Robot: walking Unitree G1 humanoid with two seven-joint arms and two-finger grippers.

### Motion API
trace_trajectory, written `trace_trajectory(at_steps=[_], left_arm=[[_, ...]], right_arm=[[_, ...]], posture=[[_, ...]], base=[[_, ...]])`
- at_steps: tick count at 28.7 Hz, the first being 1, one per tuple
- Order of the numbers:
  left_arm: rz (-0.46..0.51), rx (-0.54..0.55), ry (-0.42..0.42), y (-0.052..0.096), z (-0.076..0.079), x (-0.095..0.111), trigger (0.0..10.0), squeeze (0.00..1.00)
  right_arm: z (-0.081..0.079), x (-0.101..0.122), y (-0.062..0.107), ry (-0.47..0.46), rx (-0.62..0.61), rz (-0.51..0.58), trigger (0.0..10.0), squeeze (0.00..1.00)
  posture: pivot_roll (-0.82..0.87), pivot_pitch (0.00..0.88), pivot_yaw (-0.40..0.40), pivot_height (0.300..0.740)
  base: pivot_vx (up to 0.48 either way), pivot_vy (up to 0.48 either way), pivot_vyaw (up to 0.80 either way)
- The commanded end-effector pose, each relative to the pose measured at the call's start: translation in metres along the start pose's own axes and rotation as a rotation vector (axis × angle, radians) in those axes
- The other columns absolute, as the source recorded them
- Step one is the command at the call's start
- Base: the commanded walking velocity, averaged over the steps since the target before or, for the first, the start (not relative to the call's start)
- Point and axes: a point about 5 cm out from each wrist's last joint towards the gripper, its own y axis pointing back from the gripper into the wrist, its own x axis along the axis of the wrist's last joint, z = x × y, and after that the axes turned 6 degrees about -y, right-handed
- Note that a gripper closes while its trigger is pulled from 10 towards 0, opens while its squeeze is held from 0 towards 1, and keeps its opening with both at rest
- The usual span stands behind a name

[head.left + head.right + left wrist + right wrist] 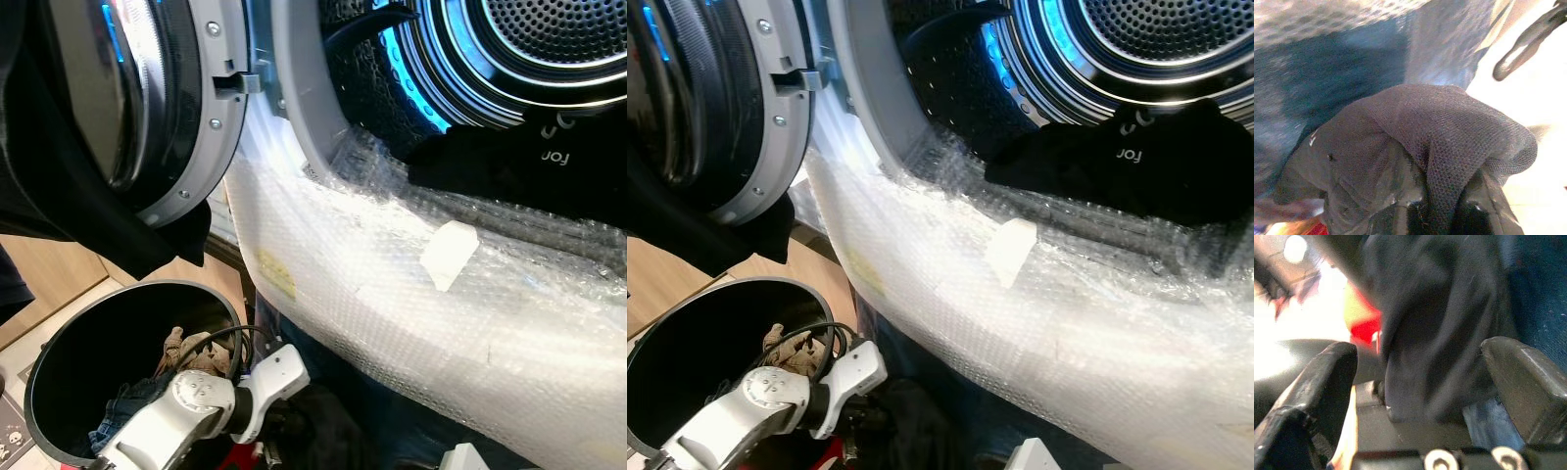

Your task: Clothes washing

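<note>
A black shirt [1136, 166] with small white letters lies crumpled in the washer's [549, 49] round mouth, upper right. The left gripper [1420, 215] pinches a dark mesh cloth [1449, 132]. The right gripper [1420, 382] is spread wide around dark cloth [1435, 323]. A black basket [88, 343], lower left, holds more clothes.

Only legible txt: "for", upside down, on black garment [529, 171] at drum mouth.

Blue glow in drum [549, 59]; wrist views blurred, overexposed.
</note>
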Motion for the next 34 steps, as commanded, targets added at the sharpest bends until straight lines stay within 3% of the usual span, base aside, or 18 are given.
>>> trace_trajectory(at_steps=[1, 5, 7, 9, 12, 17, 22, 31, 34], left_arm=[[0.024, -0.028, -0.054, -0.004, 0.000, 0.010, 0.0, 0.00], [0.054, -0.041, -0.054, -0.009, -0.001, 0.018, 0.0, 0.00], [0.065, -0.080, -0.075, -0.015, 0.002, 0.022, 0.0, 0.00], [0.069, -0.095, -0.083, -0.018, 0.003, 0.023, 0.0, 0.00], [0.106, -0.109, -0.091, -0.028, 0.004, 0.033, 0.0, 0.00], [0.129, -0.133, -0.100, -0.034, 0.008, 0.037, 0.0, 0.00], [0.152, -0.136, -0.115, -0.038, 0.008, 0.043, 0.0, 0.00], [0.193, -0.108, -0.112, -0.046, 0.005, 0.053, 0.0, 0.00], [0.225, -0.120, -0.098, -0.050, 0.008, 0.059, 0.0, 0.00]], right_arm=[[0.005, 0.005, -0.006, -0.101, -0.057, 0.051, 10.0, 0.00], [-0.006, 0.000, -0.010, -0.045, 0.006, 0.005, 10.0, 0.00], [0.010, 0.000, -0.018, -0.128, -0.123, 0.048, 10.0, 0.00], [0.014, 0.000, -0.021, -0.174, -0.161, 0.065, 10.0, 0.00], [0.003, -0.002, -0.023, -0.153, -0.067, 0.032, 10.0, 0.00], [-0.001, -0.002, -0.031, -0.147, -0.054, 0.035, 10.0, 0.00], [-0.014, 0.000, -0.031, -0.193, 0.087, 0.064, 10.0, 0.00], [-0.010, 0.002, -0.044, -0.128, 0.025, 0.014, 10.0, 0.00], [0.000, 0.006, -0.047, -0.137, -0.048, 0.043, 10.0, 0.00]], posture=[[-0.10, 0.021, -0.025, 0.740], [-0.09, 0.008, -0.025, 0.740], [-0.09, 0.001, -0.028, 0.740], [-0.09, 0.001, -0.028, 0.740], [-0.10, 0.000, -0.023, 0.740], [-0.10, 0.000, -0.020, 0.740], [-0.10, 0.000, -0.014, 0.740], [-0.09, 0.000, -0.023, 0.740], [-0.08, 0.000, -0.025, 0.740]], base=[[0.000, 0.000, 0.00], [0.000, 0.000, 0.00], [0.000, 0.000, 0.00], [0.000, 0.000, 0.00], [0.000, 0.000, 0.00], [0.000, 0.000, 0.00], [0.000, 0.000, 0.00], [0.000, 0.000, 0.00], [0.000, 0.000, 0.00]])
